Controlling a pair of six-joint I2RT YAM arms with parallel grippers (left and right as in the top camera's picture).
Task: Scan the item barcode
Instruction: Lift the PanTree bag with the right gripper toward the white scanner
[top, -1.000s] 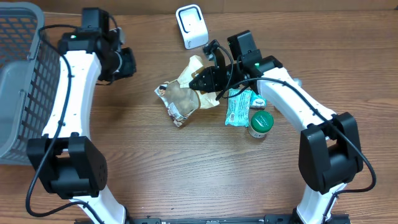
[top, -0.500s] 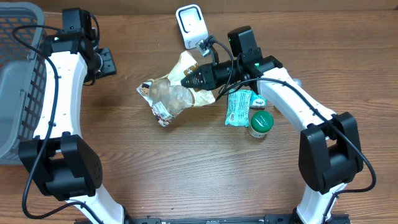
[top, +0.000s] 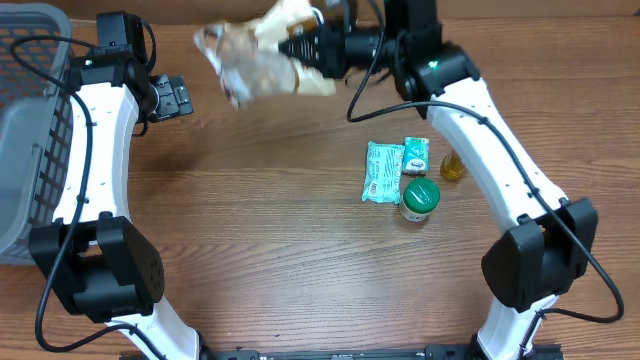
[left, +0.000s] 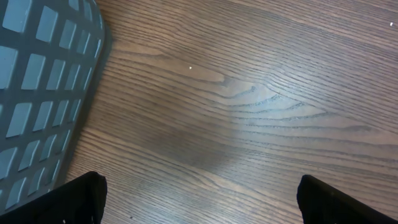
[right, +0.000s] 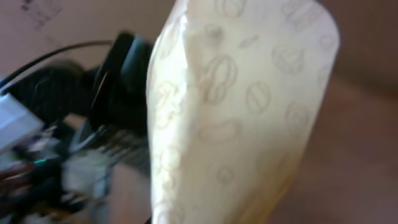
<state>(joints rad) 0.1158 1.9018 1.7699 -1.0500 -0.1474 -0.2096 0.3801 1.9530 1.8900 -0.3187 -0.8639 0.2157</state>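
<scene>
My right gripper (top: 303, 48) is shut on one end of a crinkly snack bag (top: 248, 56) and holds it raised and blurred near the table's far edge. The right wrist view is filled by the bag's cream printed wrapper (right: 242, 106), which hides the fingers. No barcode shows in any view. My left gripper (top: 172, 97) hovers open and empty to the left of the bag, beside the basket. In its wrist view the two black fingertips (left: 81, 199) stand far apart over bare wood.
A grey mesh basket (top: 30, 130) stands at the left edge, and its wall (left: 37, 93) shows in the left wrist view. Right of centre lie a teal packet (top: 382, 172), a small green box (top: 416, 156), a green-lidded jar (top: 420, 197) and an amber bottle (top: 452, 166).
The right arm has lifted the snack bag off the table and carried it up and toward the table's far edge. The left gripper has swung left and opened wide.
</scene>
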